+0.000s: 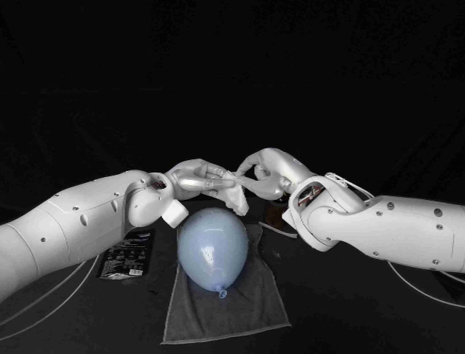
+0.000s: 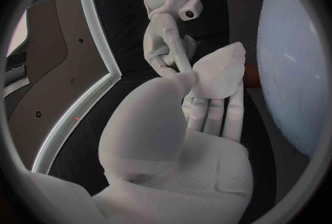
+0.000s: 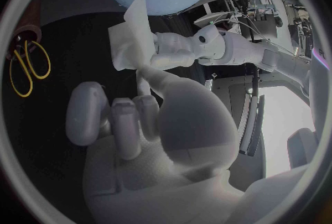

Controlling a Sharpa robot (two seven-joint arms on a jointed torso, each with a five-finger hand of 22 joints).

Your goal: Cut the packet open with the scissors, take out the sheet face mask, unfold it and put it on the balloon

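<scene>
The thin white sheet face mask hangs crumpled and partly folded between the two silver hands, above the far, rounded end of the pale blue oblong balloon; in the left wrist view a dark gap shows between mask and balloon. The left hand has the mask by one side, its thumb pressed against its straight fingers with the sheet caught between them. The right hand faces it from just beside and pinches the opposite edge of the mask between its thumb and one outstretched finger, while its other fingers are curled in loosely and hold nothing. The two hands are close together, nearly fingertip to fingertip, with the sheet drooping below them. The balloon lies lengthwise on a grey folded cloth towel spread on the black table, its knotted neck pointing towards the robot. A dark, flat rectangular packet lies on the table just to the left of the towel, partly under the left arm. The yellow-handled scissors are in a brown cup on the table on the right hand's side, apart from both hands.
</scene>
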